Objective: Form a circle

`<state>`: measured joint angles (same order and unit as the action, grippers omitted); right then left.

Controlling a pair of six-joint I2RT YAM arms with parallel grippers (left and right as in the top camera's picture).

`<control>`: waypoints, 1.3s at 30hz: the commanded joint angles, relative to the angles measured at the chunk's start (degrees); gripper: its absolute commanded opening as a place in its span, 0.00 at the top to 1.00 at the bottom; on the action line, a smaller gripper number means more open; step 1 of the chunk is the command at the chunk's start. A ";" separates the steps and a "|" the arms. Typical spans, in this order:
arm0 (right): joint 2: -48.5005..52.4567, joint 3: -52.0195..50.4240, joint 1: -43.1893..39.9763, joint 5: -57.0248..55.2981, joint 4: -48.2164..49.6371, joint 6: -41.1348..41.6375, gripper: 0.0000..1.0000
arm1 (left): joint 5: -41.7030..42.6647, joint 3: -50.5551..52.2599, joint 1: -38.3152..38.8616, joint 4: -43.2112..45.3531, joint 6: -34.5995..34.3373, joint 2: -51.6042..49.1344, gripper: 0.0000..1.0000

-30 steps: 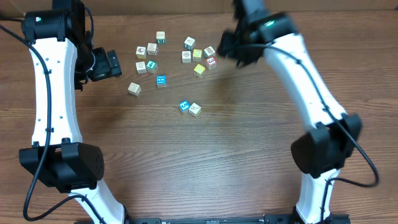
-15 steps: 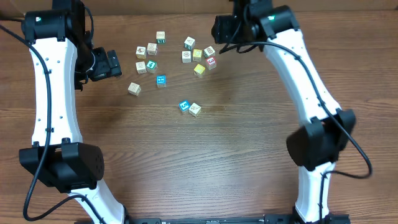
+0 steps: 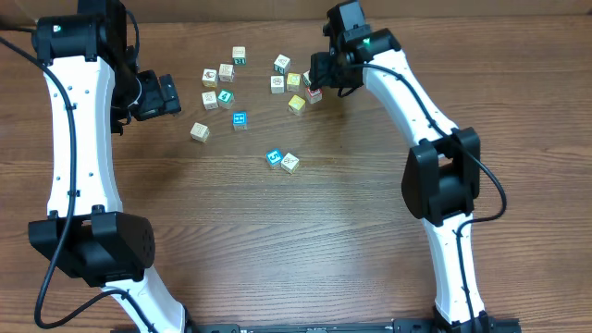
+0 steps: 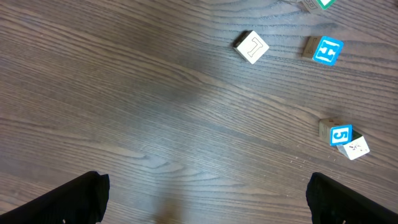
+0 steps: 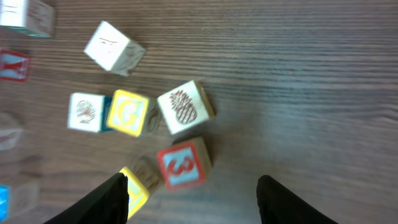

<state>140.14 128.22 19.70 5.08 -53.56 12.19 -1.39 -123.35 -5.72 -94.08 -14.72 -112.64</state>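
left gripper [image 4: 205, 202]: jaws wide apart over bare table [image 4: 124, 93] | right gripper [image 5: 196, 196]: jaws apart, red cube [image 5: 182, 163] between tips, ungripped | 2 blue cubes [image 4: 326, 50], cream cube [image 4: 354, 147]: ahead-right of left jaws, not ringed

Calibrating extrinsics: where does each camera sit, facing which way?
Overhead: above the table, looking straight down; left arm, right arm show.
Left wrist: looks down at the blue 5 cube; left hand fingers at bottom corners.
Right wrist: looks down at the red 3 cube; right hand fingers at bottom.
Shared: overhead also shows both cubes, blue and red.
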 commanded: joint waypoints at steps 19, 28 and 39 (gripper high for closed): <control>6.27 -0.02 2.51 -0.55 4.02 -0.31 0.57 | -0.52 -0.11 0.15 0.07 -0.74 -0.50 0.00; 6.01 0.02 2.29 -5.51 2.27 -0.35 0.66 | -0.52 -0.11 0.13 0.07 -0.74 -0.50 0.00; -4.44 0.07 2.29 -5.46 -1.31 -0.50 0.71 | -0.52 -0.11 0.15 0.07 -0.72 -0.50 0.00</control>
<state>144.29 127.96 22.15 0.47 -54.06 11.92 -1.41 -123.35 -5.72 -94.08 -14.70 -112.64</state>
